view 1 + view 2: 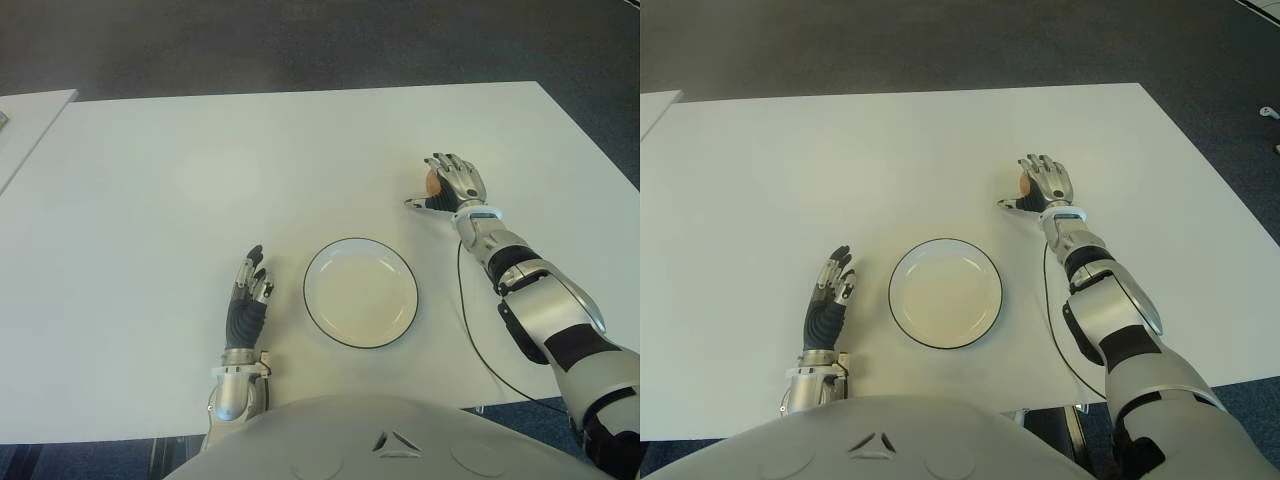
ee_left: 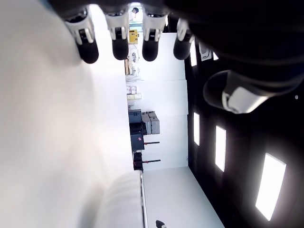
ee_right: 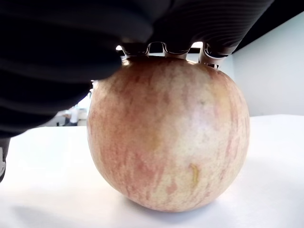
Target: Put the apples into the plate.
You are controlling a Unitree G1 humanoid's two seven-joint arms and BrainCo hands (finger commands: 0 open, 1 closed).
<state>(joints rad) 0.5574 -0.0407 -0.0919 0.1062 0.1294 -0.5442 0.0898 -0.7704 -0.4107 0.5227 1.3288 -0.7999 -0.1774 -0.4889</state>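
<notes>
One red-yellow streaked apple (image 3: 168,135) stands on the white table (image 1: 200,180), right of and beyond the plate (image 1: 360,293); only a sliver of the apple (image 1: 431,183) shows in the eye views. My right hand (image 1: 453,186) is over it, fingers (image 3: 164,47) lying across its top and thumb (image 1: 414,204) spread out to the left. The apple still sits on the table. The white plate with a dark rim holds nothing. My left hand (image 1: 248,296) shows left of the plate, its fingers (image 2: 121,42) straight and holding nothing.
A thin black cable (image 1: 472,330) runs along the table beside my right forearm. The edge of another table (image 1: 30,115) shows at the far left. Dark floor lies beyond the far edge (image 1: 300,92).
</notes>
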